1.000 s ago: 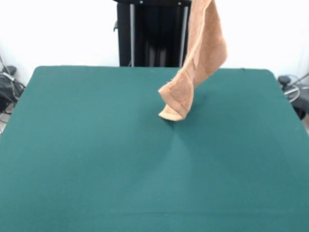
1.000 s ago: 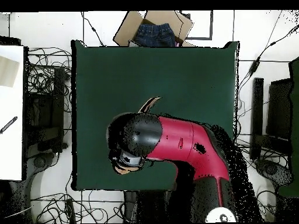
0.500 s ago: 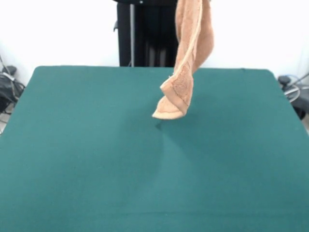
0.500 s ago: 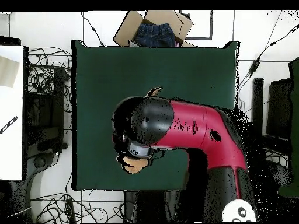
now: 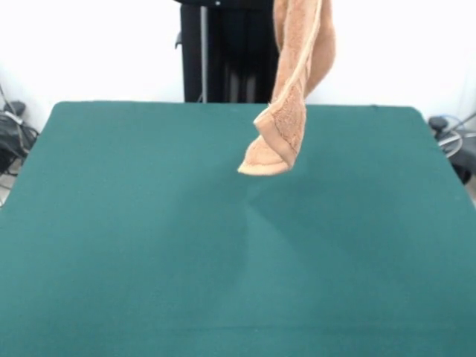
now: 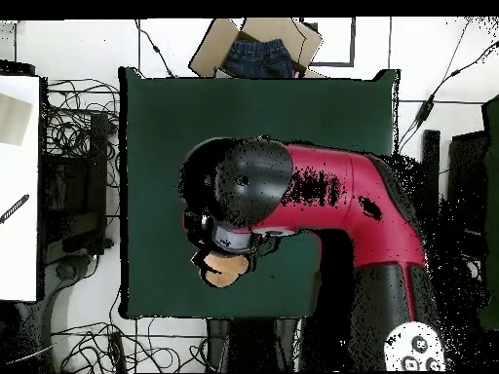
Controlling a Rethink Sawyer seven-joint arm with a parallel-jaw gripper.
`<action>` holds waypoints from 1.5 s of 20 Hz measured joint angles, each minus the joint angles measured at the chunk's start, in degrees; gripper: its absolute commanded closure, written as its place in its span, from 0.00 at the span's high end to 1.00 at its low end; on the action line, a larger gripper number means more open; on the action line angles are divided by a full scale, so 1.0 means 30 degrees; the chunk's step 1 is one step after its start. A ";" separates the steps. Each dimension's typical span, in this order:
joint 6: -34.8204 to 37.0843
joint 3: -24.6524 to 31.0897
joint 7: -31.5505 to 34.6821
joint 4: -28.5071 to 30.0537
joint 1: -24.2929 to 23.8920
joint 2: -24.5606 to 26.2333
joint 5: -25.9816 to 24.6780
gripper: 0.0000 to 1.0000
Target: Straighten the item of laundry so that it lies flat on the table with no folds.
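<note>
The peach-orange towel [image 5: 291,111] hangs bunched and twisted from above the front view's top edge. Its folded lower end [image 5: 269,158] hangs just above the dark green table [image 5: 134,245], with a shadow under it. In the overhead view the red and black arm [image 6: 322,200] covers most of the towel, and only a peach patch [image 6: 226,271] shows beside the gripper [image 6: 226,255] under the arm's black head. The gripper holds the towel's upper end, and its fingers are hidden.
A cardboard box with blue jeans in it [image 6: 257,51] lies beyond the table's far edge in the overhead view. Cables and black stands [image 6: 78,185] line both sides of the table. The black pedestal [image 5: 234,52] stands behind the table.
The towel has risen. Its lower end touched the table one second ago and now hangs free, swung slightly left in the front view. The arm's head has shifted and now hides the towel's tip overhead.
</note>
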 measured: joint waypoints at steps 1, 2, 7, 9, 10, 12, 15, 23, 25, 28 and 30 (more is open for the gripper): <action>0.0000 0.0118 -0.0040 -0.0044 -0.0146 0.0008 -0.0012 0.00; 0.0000 0.0223 -0.0091 -0.0069 -0.0281 0.0008 -0.0035 0.00; 0.0000 0.0804 -0.0960 -0.0213 -0.1170 0.0026 -0.0310 0.00; 0.0004 0.1060 -0.1620 -0.0351 -0.1609 0.0057 -0.0553 0.00; 0.0004 0.1146 -0.1959 -0.0431 -0.1804 0.0093 -0.0699 0.00; 0.0000 0.1351 -0.3069 -0.0550 -0.2390 0.0199 -0.1015 0.00; 0.0004 0.1530 -0.3869 -0.0579 -0.2852 0.0303 -0.1174 0.00; 0.0000 0.1674 -0.5967 -0.0633 -0.4248 0.0991 -0.1712 0.00; 0.0000 0.1674 -0.6105 -0.0666 -0.4403 0.1134 -0.1731 0.00; 0.0000 0.1677 -0.6290 -0.0719 -0.4588 0.1312 -0.1743 0.00; -0.0002 0.1677 -0.6452 -0.0797 -0.4788 0.1490 -0.1766 0.00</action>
